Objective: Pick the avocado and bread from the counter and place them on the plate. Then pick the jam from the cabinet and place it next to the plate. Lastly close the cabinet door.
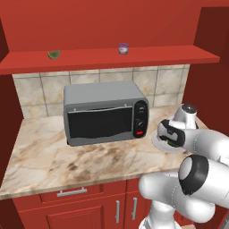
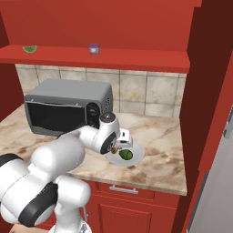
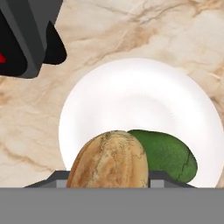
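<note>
Bread (image 3: pixel 109 159) held over plate (image 3: pixel 135 92) beside avocado (image 3: pixel 168 155).

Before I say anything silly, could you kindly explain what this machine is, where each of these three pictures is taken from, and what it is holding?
It is a white robot arm on a mobile base in a simulated kitchen. Two pictures come from cameras on the base, behind the arm to its left and right. The third looks along the end effector from a camera on the hand.

On the counter stand a grey toaster oven and a plate. The avocado lies on the plate. The end effector is shut on the bread, holding it over the plate beside the avocado; whether it touches the plate I cannot tell.

Above, the open cabinet has the jam and a pale green wedge on its shelf.
</note>
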